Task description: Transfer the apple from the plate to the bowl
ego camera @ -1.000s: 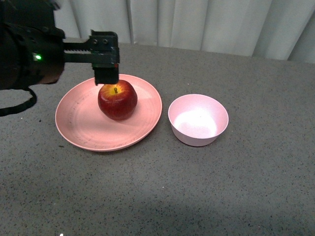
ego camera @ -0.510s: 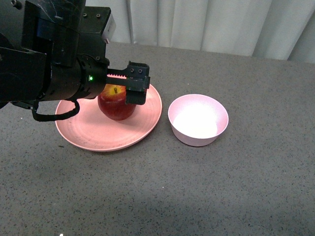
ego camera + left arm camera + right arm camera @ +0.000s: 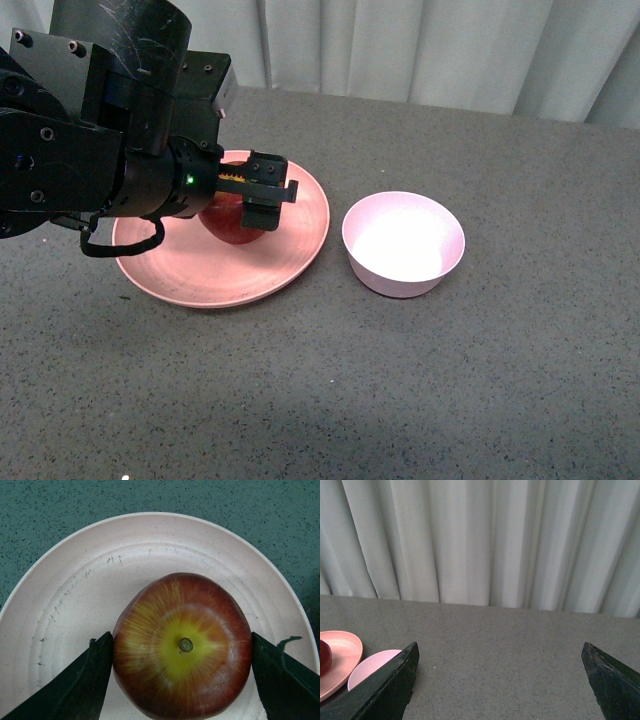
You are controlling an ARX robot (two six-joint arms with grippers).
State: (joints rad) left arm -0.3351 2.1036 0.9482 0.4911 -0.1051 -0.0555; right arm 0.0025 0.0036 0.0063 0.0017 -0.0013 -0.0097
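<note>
Apple (image 3: 182,630) sat on the plate (image 3: 180,275), right of its middle, stem up, not yet lifted. My left pincer (image 3: 178,641) was low over it, one finger on each flank. In the left wrist view both fingers met the red skin with no gap that I could see, so I took it as gripped, though I could not judge how firm the squeeze was. I held it across its widest part because a round, smooth fruit slips out of any grip set higher or lower. From the front my own arm hid most of the apple and the far side of the plate.

Right of the plate, close to its rim but apart from it, stood the bowl (image 3: 400,283), with nothing in it. It was about one and a half times as wide as the apple, but the drop would call for a good lift over the plate rim and the bowl wall.

Nothing else lay on the table (image 3: 450,380) between them. My right pincer (image 3: 500,650) was spread wide and held nothing, off at the right facing the curtain (image 3: 485,540).
</note>
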